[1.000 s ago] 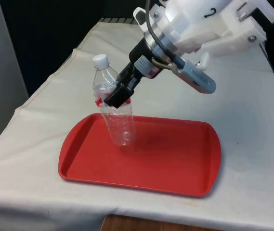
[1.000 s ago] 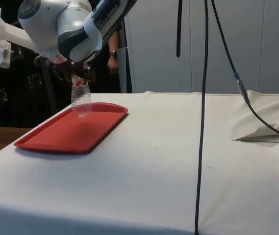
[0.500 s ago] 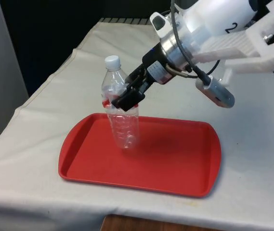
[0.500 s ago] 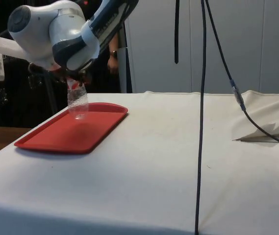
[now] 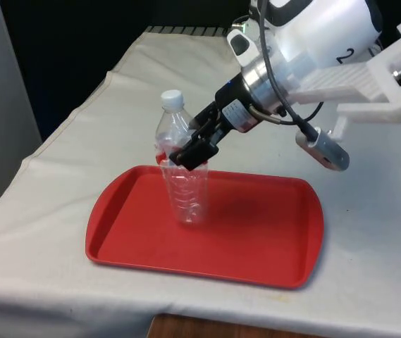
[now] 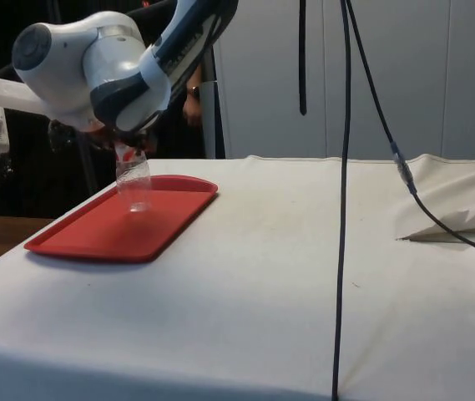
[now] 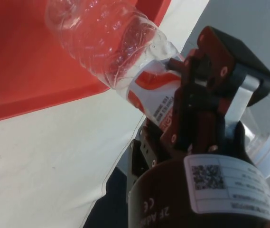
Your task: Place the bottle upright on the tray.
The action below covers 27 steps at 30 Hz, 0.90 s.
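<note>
We are holding the clear plastic bottle [image 5: 182,169] with its base on or just above the floor of the red tray [image 5: 256,239], toward the tray's far edge and the front view's left half; we cannot tell whether the base is actually touching. The bottle is standing close to upright, leaning only slightly, with its white cap [image 5: 172,98] at the top and a red and white label [image 7: 156,95] around its upper body. In the side view the bottle [image 6: 135,180] is rising from the tray [image 6: 112,230] directly beneath our wrist.

Our gripper [image 5: 189,152] is reaching in from the front view's right, slanting downward, and our black fingers [image 7: 191,111] are clamped on the bottle at the label band, one on each side of it. In the wrist view the ribbed lower body of the bottle [image 7: 106,42] is extending away from the fingers over the red tray [image 7: 11,61], and the white cloth is showing beside the tray's rim.

The tray is lying flat on the worktop [image 5: 80,141], which is covered by the white cloth, near the edge closest to the front camera. In the side view a black cable [image 6: 343,192] is hanging down in front of the worktop [image 6: 304,251], and a person's hand [image 6: 191,104] is showing behind the arm.
</note>
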### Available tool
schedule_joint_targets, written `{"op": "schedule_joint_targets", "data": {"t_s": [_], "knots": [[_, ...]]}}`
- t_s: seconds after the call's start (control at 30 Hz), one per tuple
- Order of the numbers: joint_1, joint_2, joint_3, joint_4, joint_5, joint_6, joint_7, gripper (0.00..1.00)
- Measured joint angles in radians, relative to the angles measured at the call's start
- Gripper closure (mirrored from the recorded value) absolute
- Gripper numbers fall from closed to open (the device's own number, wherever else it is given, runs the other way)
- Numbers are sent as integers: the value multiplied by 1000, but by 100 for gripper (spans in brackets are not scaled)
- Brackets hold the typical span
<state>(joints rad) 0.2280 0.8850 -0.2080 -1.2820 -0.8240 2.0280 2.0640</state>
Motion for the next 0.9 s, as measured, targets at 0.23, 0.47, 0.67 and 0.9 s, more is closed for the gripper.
{"op": "schedule_joint_targets", "data": {"t_s": [0.23, 0.47, 0.67, 0.9], "knots": [[3, 10, 13, 15, -26, -26, 12, 86], [7, 19, 40, 38, -66, -78, 20, 86], [7, 38, 50, 69, -85, -113, 19, 86], [7, 43, 51, 69, -85, -115, 23, 86]]}}
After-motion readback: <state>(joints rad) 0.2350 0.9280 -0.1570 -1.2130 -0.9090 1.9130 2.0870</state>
